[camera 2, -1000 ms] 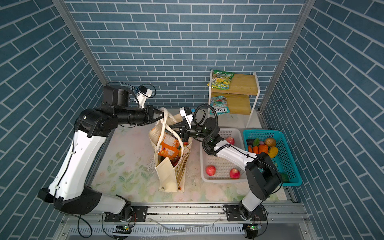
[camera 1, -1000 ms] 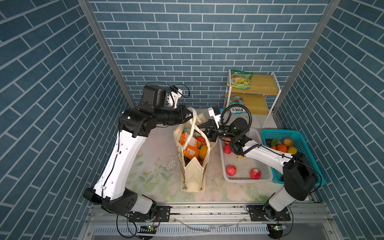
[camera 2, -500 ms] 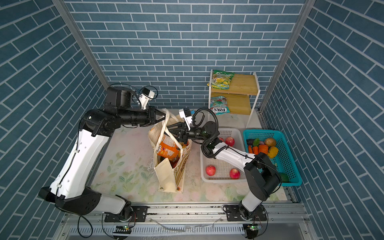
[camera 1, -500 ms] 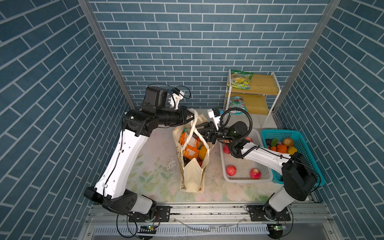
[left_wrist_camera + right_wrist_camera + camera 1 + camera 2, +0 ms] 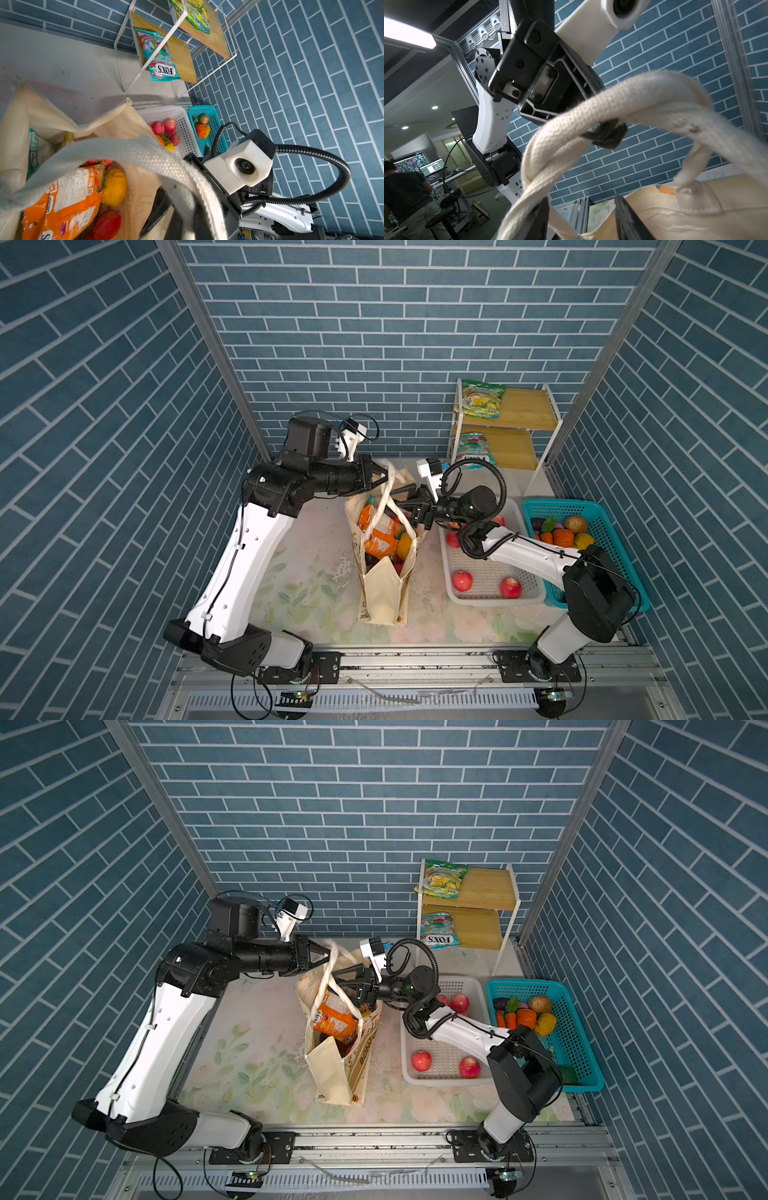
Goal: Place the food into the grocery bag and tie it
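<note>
1. The grocery bag [image 5: 384, 585] stands upright on the floral tabletop [image 5: 299, 589] between the two arms, just beside the white basket [image 5: 486, 572], with its mouth open. It is judged to be soft-walled canvas that will sag or tip if dragged sideways. The load should make it bottom-heavy.
2. Food inside: an orange packet [image 5: 380, 531] fills the mouth, with a yellow fruit [image 5: 114, 187] and a red fruit [image 5: 107, 224] beside it. The packet looks light and slick, and the fruit supplies the weight. Red apples [image 5: 462, 580] lie in the white basket (not bagged).
3. The strap handles [image 5: 612, 108] are limp woven webbing, rough enough to grip. In the right wrist view they cross and twist round each other above the bag. The best hold is judged to be mid-loop, clear of the stitched ends.
4. The left gripper [image 5: 380, 477] is pinched on one strap loop, holding it raised above the rim.
5. The right gripper [image 5: 401, 497] has its fingers spread, with a strap running just beside one finger. It grips nothing, as far as can be seen.
</note>
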`<state>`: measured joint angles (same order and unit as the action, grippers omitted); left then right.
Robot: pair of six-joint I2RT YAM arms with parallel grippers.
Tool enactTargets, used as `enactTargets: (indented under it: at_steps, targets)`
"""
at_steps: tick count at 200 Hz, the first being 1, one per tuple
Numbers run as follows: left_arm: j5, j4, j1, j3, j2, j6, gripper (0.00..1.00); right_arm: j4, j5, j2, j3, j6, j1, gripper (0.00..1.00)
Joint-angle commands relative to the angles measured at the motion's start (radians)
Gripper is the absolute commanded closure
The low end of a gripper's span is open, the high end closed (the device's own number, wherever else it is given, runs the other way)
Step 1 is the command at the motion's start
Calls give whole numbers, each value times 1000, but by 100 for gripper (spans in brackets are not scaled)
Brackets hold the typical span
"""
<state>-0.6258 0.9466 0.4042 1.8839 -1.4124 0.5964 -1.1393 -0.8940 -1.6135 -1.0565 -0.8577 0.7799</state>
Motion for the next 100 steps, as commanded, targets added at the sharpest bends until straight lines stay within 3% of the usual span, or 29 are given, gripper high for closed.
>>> enactTargets:
  at_steps: [1, 39, 100]
  targets:
    - [55, -82, -25, -15, -1, 4, 100, -137, -50, 66, -14, -10, 34, 43]
    - [83, -117, -25, -48, 16, 24, 100, -132, -27, 46, -38, 28, 57, 36]
    - [143, -175, -24, -131, 74, 51, 100, -145, 89, -11, -81, 71, 94, 35]
